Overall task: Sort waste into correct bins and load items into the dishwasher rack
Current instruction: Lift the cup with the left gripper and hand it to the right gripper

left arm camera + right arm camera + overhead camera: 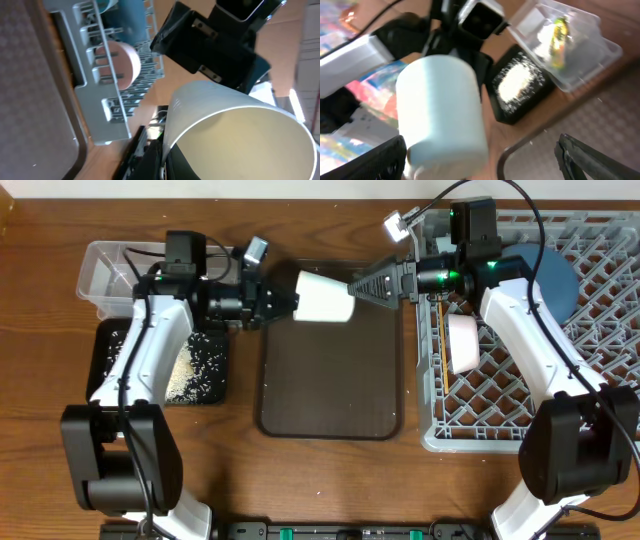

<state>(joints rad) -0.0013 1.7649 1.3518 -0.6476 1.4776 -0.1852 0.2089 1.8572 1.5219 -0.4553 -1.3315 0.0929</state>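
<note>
Small white cup (323, 297) hangs on its side over the far end of the dark brown flat serving tray (330, 390), pinched at the rim by the left gripper (285, 302). The right gripper (356, 288), fingers spread wide, brackets its base from the tray's right side. Risk: a mistimed release in the pass drops it onto the tray (smooth tapered wall, probably slippery). Wood-grain tabletop (330, 480) under the tray; the room beyond is too blurred to read.

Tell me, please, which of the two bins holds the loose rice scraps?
The shallow black tray, speckled with white rice; the clear tub next to it holds a crumpled napkin and a yellow-green wrapper instead.
</note>
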